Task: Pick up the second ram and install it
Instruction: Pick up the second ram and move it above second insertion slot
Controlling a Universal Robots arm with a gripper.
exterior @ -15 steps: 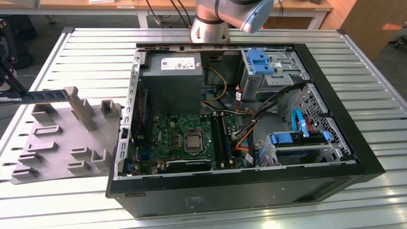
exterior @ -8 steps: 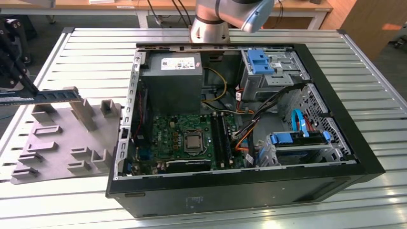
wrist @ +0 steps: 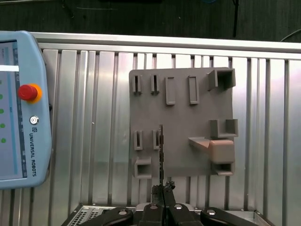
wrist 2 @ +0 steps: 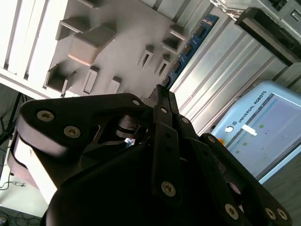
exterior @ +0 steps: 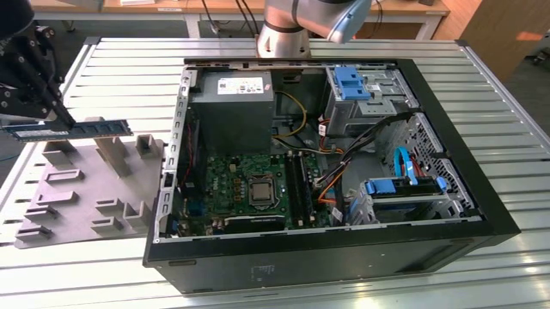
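Note:
The second ram, a thin dark green-blue stick with black chips, hangs level in the air above the grey holder plate at the exterior view's left. My gripper is shut on the middle of it. In the second wrist view the second ram sticks out past the black fingers. The first wrist view sees the second ram edge-on as a thin line above the holder plate, with the gripper closed on it. The green motherboard with its long black slots lies inside the open case.
The open black computer case stands on the slatted metal table, to the exterior view's right of the holder plate. Inside are a power supply, cables and blue drive brackets. A teach pendant lies on the table beside the plate.

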